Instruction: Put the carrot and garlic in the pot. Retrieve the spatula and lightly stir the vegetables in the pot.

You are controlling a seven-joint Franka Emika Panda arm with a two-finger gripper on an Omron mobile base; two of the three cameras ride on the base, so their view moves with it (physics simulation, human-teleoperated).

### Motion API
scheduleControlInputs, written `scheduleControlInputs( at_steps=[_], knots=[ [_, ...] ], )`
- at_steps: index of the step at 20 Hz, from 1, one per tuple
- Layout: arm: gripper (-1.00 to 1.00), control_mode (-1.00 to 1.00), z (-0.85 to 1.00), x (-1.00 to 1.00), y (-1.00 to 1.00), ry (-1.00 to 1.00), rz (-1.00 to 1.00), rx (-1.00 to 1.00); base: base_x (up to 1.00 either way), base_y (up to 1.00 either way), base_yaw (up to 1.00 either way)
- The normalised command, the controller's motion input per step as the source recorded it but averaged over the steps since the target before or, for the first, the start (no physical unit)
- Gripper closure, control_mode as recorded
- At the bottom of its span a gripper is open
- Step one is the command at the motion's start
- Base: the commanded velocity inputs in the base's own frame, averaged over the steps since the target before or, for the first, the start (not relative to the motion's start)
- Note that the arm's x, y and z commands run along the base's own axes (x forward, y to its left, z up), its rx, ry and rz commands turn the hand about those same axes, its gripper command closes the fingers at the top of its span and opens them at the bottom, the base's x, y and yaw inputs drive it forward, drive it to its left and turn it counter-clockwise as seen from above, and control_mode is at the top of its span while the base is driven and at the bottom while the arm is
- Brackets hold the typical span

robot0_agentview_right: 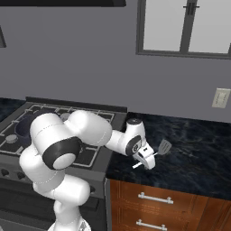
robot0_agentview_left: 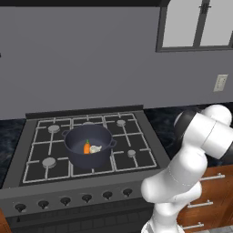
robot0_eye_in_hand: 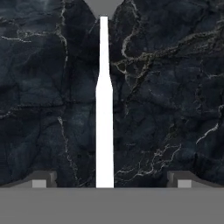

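Pot point(robot0_agentview_left: 88, 145): round, deep, dark blue-grey, two small side handles, sits mid-stove point(robot0_agentview_left: 136, 136) on the pale wire grates. Inside it lie the carrot point(robot0_agentview_left: 86, 147), stubby orange with a tiny green top, and the garlic point(robot0_agentview_left: 95, 149), lumpy off-white, just beside each other.

Spatula point(robot0_agentview_right: 162, 147) lies flat on the desk point(robot0_agentview_right: 198, 149), a glossy black marble-look slab with pale veins, right of the stove. Its blade is flat and dark grey; the handle point(robot0_eye_in_hand: 104, 105) is a thin pale strip, narrower toward the blade and wider toward the near end.

Hand point(robot0_agentview_right: 145, 160) hangs low over the desk at the spatula's handle end, white body, pointing down. In the hand view the two dark fingertips point(robot0_eye_in_hand: 41, 178) stand wide apart, one on each side of the handle, which runs up the middle between them. Hand is released, grasping nothing.

Below the desk are brown wood drawers point(robot0_agentview_right: 158, 203) with metal bar pulls.
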Motion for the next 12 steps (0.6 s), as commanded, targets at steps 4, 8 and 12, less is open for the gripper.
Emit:
scheduleControlInputs(
  at_steps=[4,8,12],
  knots=[
    [-1.00,-1.00,-0.06,-0.01,0.00,0.05,0.00,0.03,0.00,0.00,0.00],
    [-1.00,-1.00,-0.06,0.00,0.00,0.03,0.00,0.02,0.00,0.00,0.00],
    [-1.00,-1.00,-0.09,0.01,0.00,0.01,0.00,0.00,0.00,0.00,0.00]
  ],
)
